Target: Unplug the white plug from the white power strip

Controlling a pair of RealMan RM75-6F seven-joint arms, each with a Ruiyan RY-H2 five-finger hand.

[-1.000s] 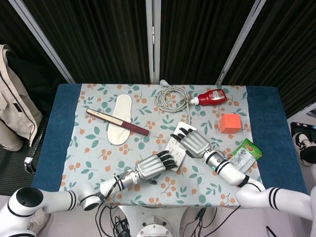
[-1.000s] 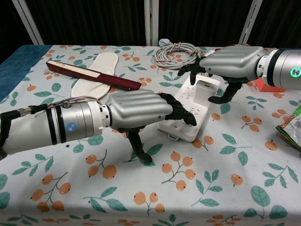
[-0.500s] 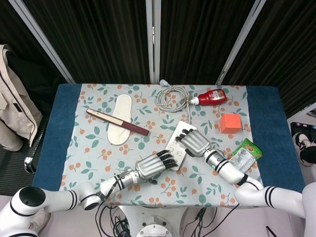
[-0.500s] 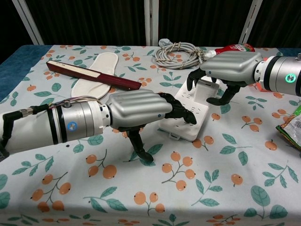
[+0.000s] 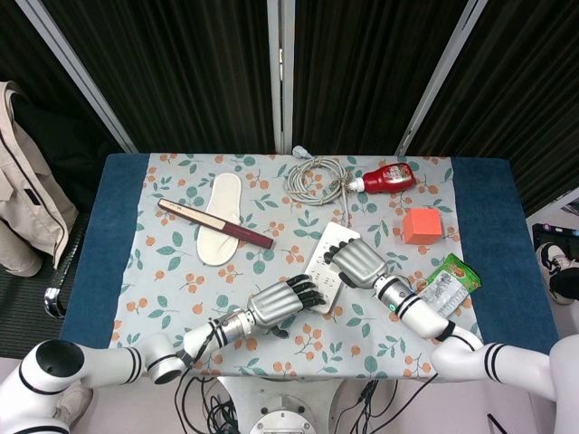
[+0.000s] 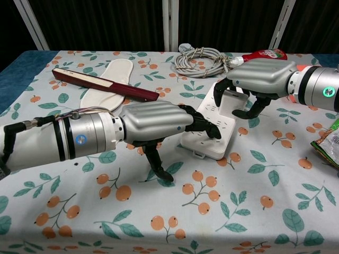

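The white power strip [image 5: 323, 254] [image 6: 213, 133] lies at the table's middle, running away from me. My left hand [image 5: 282, 302] [image 6: 154, 121] presses its curled fingertips [image 6: 207, 127] down on the strip's near end, thumb on the cloth beside it. The white plug [image 6: 231, 101] stands on the strip's far half. My right hand [image 5: 355, 261] [image 6: 259, 77] arches over it and grips it between fingers and thumb. In the head view the plug is hidden under that hand. Whether its pins are out of the socket cannot be told.
A coiled grey cable [image 5: 313, 177] [image 6: 201, 57] and a ketchup bottle [image 5: 389, 177] lie behind the strip. An orange cube [image 5: 422, 225] and a green snack bag [image 5: 450, 283] sit right. A white insole [image 5: 218, 213] with a dark red stick [image 6: 104, 84] across it lies left.
My right hand has come down over the plug and curled its fingers round it. The left hand has stayed pressed on the strip's near end.
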